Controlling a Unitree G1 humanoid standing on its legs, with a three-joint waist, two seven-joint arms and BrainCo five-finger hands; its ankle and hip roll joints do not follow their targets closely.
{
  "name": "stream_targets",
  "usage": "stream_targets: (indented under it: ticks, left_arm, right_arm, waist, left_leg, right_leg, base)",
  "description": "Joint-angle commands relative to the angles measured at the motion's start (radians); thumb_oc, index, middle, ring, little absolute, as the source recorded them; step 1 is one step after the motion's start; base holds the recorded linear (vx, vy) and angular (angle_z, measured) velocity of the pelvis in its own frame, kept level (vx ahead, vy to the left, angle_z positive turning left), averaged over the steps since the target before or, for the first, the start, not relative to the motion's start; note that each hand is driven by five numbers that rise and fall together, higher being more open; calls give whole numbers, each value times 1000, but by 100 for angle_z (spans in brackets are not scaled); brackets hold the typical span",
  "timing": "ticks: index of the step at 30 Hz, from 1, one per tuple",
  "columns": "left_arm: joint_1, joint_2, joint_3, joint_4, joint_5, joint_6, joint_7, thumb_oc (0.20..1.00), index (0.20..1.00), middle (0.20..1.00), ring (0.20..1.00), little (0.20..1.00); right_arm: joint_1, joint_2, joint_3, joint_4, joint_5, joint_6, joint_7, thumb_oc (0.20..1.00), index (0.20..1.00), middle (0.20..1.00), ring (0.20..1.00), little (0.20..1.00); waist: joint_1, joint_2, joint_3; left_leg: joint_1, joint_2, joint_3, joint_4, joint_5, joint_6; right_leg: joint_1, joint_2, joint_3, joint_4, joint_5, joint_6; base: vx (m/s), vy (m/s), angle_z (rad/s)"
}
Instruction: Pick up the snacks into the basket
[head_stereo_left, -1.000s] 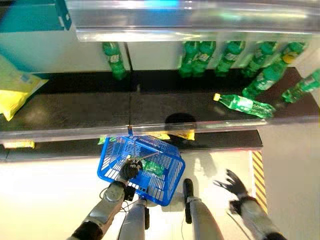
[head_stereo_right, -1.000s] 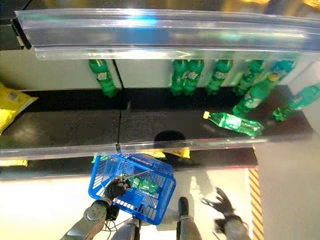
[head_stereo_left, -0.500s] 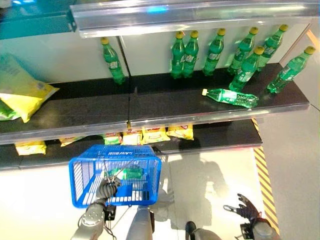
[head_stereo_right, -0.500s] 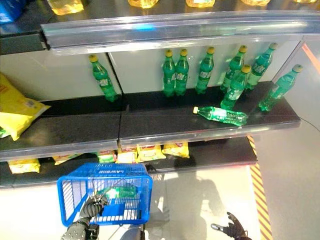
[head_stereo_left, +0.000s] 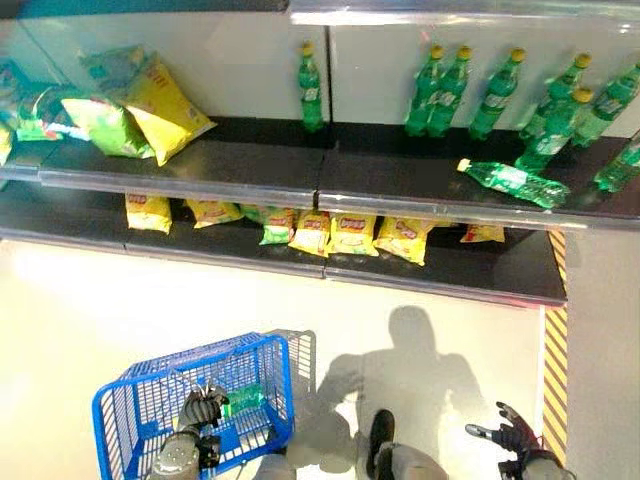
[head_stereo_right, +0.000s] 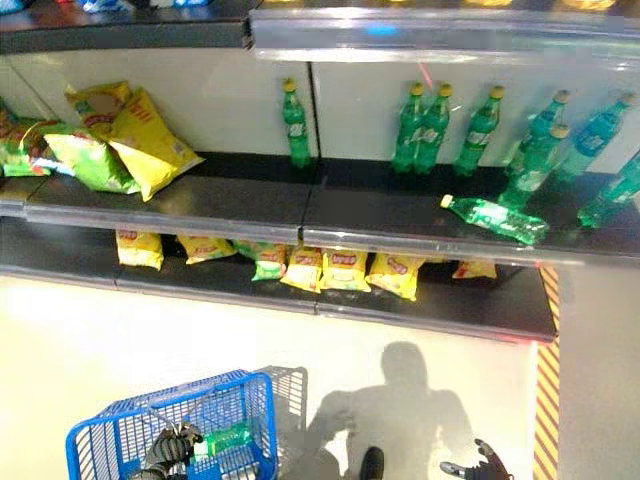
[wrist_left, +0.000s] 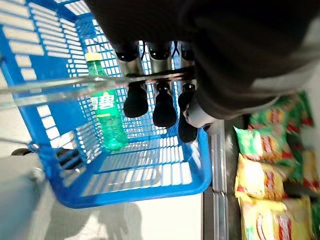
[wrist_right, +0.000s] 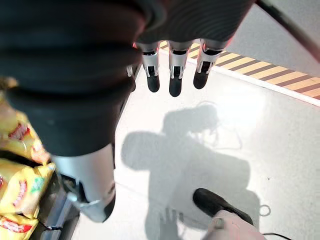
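Curling round the wire handle (wrist_left: 100, 82) of the blue basket (head_stereo_left: 130, 400), the left robot hand (head_stereo_left: 203, 408), carrying it low above the floor (head_stereo_left: 100, 310). Lying in the basket just under and beside that hand, one green bottle (wrist_left: 106, 117), cap toward the handle side.

Waiting well ahead of the left robot hand, on the upper shelf (head_stereo_left: 200, 165): large yellow and green snack bags (head_stereo_left: 150, 100), leaning against the back wall. Lying on the lower shelf (head_stereo_left: 450, 285), ahead of and between the two hands: a row of small yellow snack packets (head_stereo_left: 350, 232), long axis of the row running side to side along the shelf edge. Showing in the left wrist view too, those packets (wrist_left: 260, 165), past the basket's far rim.

Standing further right on the upper shelf, green bottles (head_stereo_left: 440, 75), with one fallen bottle (head_stereo_left: 512, 182) lying on its side.

Hanging free at far right, the right robot hand (head_stereo_left: 510, 437), fingers (wrist_right: 170, 75) spread and relaxed, holding nothing, above bare floor beside the yellow-striped tape (head_stereo_left: 553, 350).

Judging by the layout: the empty right hand being the one free to reach, the small packets lying forward and to its left, both hands well apart from the shelves, so closing in probably coming first.
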Motion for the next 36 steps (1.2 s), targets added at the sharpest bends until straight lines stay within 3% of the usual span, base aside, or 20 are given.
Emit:
stream_targets:
  ticks: [1,4,7,9,10,12,15,17,18,19,20,21,24,26,27,30,32,34,35,36]
  left_arm:
    - [49,87,8,-147,36,-70,15,200,200,200,200,200]
    - [30,107,11,-182,34,-75,15,200,200,200,200,200]
    - [12,121,-5,-175,43,-70,8,200,200,200,200,200]
    - [10,145,3,-147,81,-62,-3,200,200,200,200,200]
    - [10,145,3,-148,81,-62,-3,200,200,200,200,200]
    - [42,140,31,-137,108,-55,-17,200,200,200,200,200]
    - [55,127,45,-144,101,-56,-14,200,200,200,200,200]
    - [53,111,39,-153,96,-59,-11,200,200,200,200,200]
    - [29,87,24,-156,95,-69,-3,200,200,200,200,200]
    - [28,86,24,-156,95,-69,-2,200,200,200,200,200]
    - [23,69,21,-172,82,-67,-1,200,200,200,200,200]
    - [-4,43,7,-163,69,-64,5,200,200,200,200,200]
    - [-8,41,-1,-133,81,-63,6,200,200,200,200,200]
    - [-3,41,-8,-124,76,-62,19,200,200,200,200,200]
    - [-1,46,-14,-113,78,-60,35,200,200,200,200,200]
    - [3,55,-23,-108,81,-53,32,200,200,200,200,200]
    - [8,63,-25,-112,86,-53,32,200,200,200,200,200]
    - [10,68,-36,-128,82,-51,28,200,200,200,200,200]
    - [-7,80,-66,-135,98,-63,21,200,200,200,200,200]
    - [-7,80,-66,-135,98,-63,21,200,200,200,200,200]
  right_arm:
    - [-6,-26,8,-55,37,-27,-24,1000,1000,1000,1000,1000]
    - [27,0,-28,-75,52,-19,-23,1000,1000,1000,1000,1000]
    - [56,33,-53,-65,92,-23,-25,1000,1000,1000,1000,1000]
    - [90,72,-61,-40,134,-26,-3,1000,1000,1000,1000,1000]
    - [90,72,-60,-40,134,-26,-3,1000,1000,1000,1000,1000]
    - [112,82,-28,-9,109,-26,28,1000,1000,1000,1000,1000]
    - [127,92,-20,30,100,-26,40,1000,1000,1000,1000,1000]
    - [127,79,-18,33,94,-29,34,1000,1000,1000,1000,1000]
    - [124,63,-24,18,95,-35,28,1000,1000,1000,1000,1000]
    - [123,63,-25,18,95,-35,28,1000,1000,1000,1000,1000]
    - [122,53,-29,8,90,-33,19,1000,1000,1000,1000,1000]
    - [110,40,-36,1,96,-33,3,1000,1000,1000,1000,1000]
    - [94,37,-44,5,100,-31,-5,1000,1000,1000,1000,1000]
    - [86,38,-37,7,103,-31,-10,1000,1000,1000,1000,1000]
    - [75,25,-19,-3,80,-30,-14,1000,1000,1000,1000,1000]
    - [55,2,-31,-5,64,-24,-35,1000,1000,1000,1000,1000]
    - [51,0,-44,-6,68,-23,-37,1000,1000,1000,1000,1000]
    - [58,4,-69,-40,70,-15,-35,1000,1000,1000,1000,1000]
    - [61,6,-74,-34,55,-10,-36,1000,1000,1000,1000,1000]
    - [61,6,-74,-34,54,-10,-36,1000,1000,1000,1000,1000]
  waist:
    - [16,-17,-27]
    - [-10,-69,-23]
    - [-29,-87,-35]
    - [-44,-102,-55]
    - [-45,-103,-59]
    - [-32,-108,-94]
    - [-25,-114,-114]
    - [-31,-110,-102]
    - [-40,-90,-71]
    - [-42,-89,-74]
    - [-34,-70,-50]
    - [-34,-60,-26]
    - [-37,-46,-38]
    - [-26,-36,-57]
    - [-9,-20,-67]
    - [-3,-13,-77]
    - [0,-16,-79]
    - [-12,-33,-83]
    - [-15,-64,-77]
    - [-15,-65,-78]
  left_leg:
    - [-105,-4,-68,44,65,-3]
    - [-125,-66,-35,133,-55,3]
    - [-137,-106,-31,197,-118,22]
    - [-113,-155,-35,186,-128,75]
    - [-116,-156,-35,181,-123,75]
    - [-76,-194,4,90,-74,102]
    - [-45,-231,16,23,-45,105]
    - [-45,-264,11,45,-39,100]
    - [-106,-283,50,207,3,20]
    - [-111,-284,49,206,6,19]
    - [-157,-272,92,304,72,-49]
    - [-219,-257,120,413,104,-68]
    - [-241,-174,104,367,67,-16]
    - [-210,-108,71,188,41,18]
    - [-199,-50,-22,47,93,8]
    - [-212,15,-105,-23,149,-24]
    - [-204,16,-106,-4,138,-33]
    - [-201,-6,-40,45,65,-35]
    - [-230,-73,-17,123,-4,-9]
    - [-235,-76,-15,132,-9,-6]
  right_leg:
    - [64,-85,100,-148,50,162]
    - [61,-183,167,-241,159,214]
    - [79,-196,259,-247,159,210]
    - [71,-70,384,-148,106,186]
    - [66,-72,385,-149,108,187]
    - [51,60,256,-47,26,142]
    - [37,149,192,-35,-1,130]
    - [53,156,220,-57,-17,113]
    - [83,133,223,-100,-20,88]
    - [79,133,221,-103,-17,88]
    - [97,121,195,-128,-20,80]
    - [122,84,188,-181,-6,76]
    - [151,53,175,-231,-6,94]
    - [154,30,176,-244,-14,114]
    - [138,19,204,-243,-14,137]
    - [143,-33,266,-238,-12,171]
    - [150,-57,288,-241,-5,183]
    - [146,-142,291,-260,48,224]
    - [134,-219,297,-315,156,232]
    - [135,-222,297,-319,158,234]
  base:
    - [-115,493,16]
    - [-69,485,-7]
    - [48,486,-15]
    - [75,483,-10]
    - [64,490,-8]
    - [11,451,-42]
    - [34,372,-79]
    - [23,314,-28]
    - [-18,161,11]
    - [-48,259,41]
    - [-59,248,84]
    - [-56,249,79]
    - [72,212,57]
    - [164,337,-25]
    - [176,505,14]
    - [145,471,10]
    - [123,651,10]
    - [68,745,-12]
    - [28,383,6]
    - [15,788,-5]
